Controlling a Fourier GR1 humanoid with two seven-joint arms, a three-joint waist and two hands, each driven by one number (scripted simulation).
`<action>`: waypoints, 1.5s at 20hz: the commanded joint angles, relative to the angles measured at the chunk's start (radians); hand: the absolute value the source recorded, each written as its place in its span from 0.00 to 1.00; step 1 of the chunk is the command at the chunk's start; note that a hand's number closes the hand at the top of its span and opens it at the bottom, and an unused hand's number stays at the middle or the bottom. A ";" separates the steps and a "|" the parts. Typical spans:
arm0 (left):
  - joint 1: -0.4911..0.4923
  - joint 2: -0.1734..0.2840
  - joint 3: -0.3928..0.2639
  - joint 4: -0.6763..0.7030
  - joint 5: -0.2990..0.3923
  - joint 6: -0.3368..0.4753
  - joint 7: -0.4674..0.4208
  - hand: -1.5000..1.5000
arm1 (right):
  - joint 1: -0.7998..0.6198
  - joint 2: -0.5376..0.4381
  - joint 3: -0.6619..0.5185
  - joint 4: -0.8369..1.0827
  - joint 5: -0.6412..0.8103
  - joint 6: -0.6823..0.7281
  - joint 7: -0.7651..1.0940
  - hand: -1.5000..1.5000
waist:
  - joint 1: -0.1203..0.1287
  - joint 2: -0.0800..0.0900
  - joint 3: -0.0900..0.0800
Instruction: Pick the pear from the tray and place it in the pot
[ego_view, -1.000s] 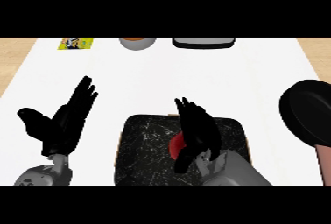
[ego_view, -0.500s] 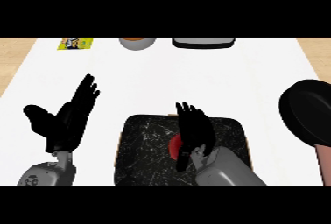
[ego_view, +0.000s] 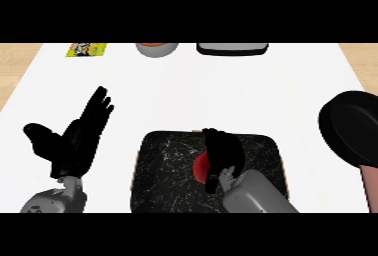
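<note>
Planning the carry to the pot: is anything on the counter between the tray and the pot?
Nothing visible: bare white counter lies between the dark tray and the black pot at the right. The right hand is over the red pear.

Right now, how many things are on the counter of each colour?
Black: 2, the tray and the pot
Red: 1, the pear, half hidden under the right robot hand
Yellow: 1, a packet
Grey: 2, a bowl and a box at the far edge
Total: 6
</note>
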 joint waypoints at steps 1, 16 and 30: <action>-0.013 0.024 0.037 -0.023 0.021 -0.028 0.035 0.50 | -0.052 0.015 -0.054 0.042 0.001 -0.016 -0.118 1.00 | 0.003 0.001 0.000; 0.026 0.005 0.094 0.019 -0.002 -0.036 -0.007 0.50 | 0.174 -0.246 -0.159 -0.124 0.032 -0.165 -0.101 1.00 | -0.065 -0.015 0.001; 0.070 0.010 0.098 -0.065 -0.002 -0.026 0.018 0.50 | 0.642 -0.800 -0.893 -0.435 -0.230 -0.284 -0.366 1.00 | -0.098 -0.021 -0.001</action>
